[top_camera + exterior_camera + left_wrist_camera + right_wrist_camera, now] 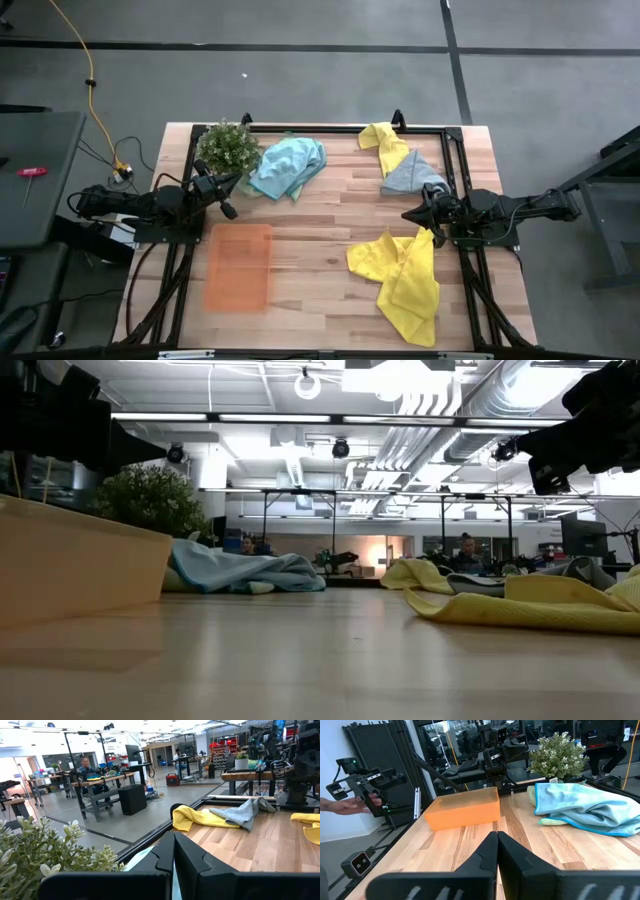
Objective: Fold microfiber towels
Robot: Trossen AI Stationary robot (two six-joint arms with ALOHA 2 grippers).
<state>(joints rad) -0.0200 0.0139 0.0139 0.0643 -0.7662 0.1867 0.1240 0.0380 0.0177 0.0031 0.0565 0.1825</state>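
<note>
On wood-plank table (320,290), crumpled soft yellow towels (400,280), both grippers' fingers clenched, empty

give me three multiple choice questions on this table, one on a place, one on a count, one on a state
1. Where does the plant stand?
A. at the far left corner, beside the blue towel
B. inside the orange tray
C. on the big yellow towel

2. How many yellow towels lie on the table?
A. none
B. two
C. four

3. How do the two grippers stand?
A. both shut and empty
B. both wide open
C. each gripping a towel

Answers:
1 A, the high view shows the plant next to the blue towel.
2 B, the big one near the right gripper and the small yellow towel by the grey towel.
3 A, the left gripper and the right one hold nothing, fingers together.
</note>
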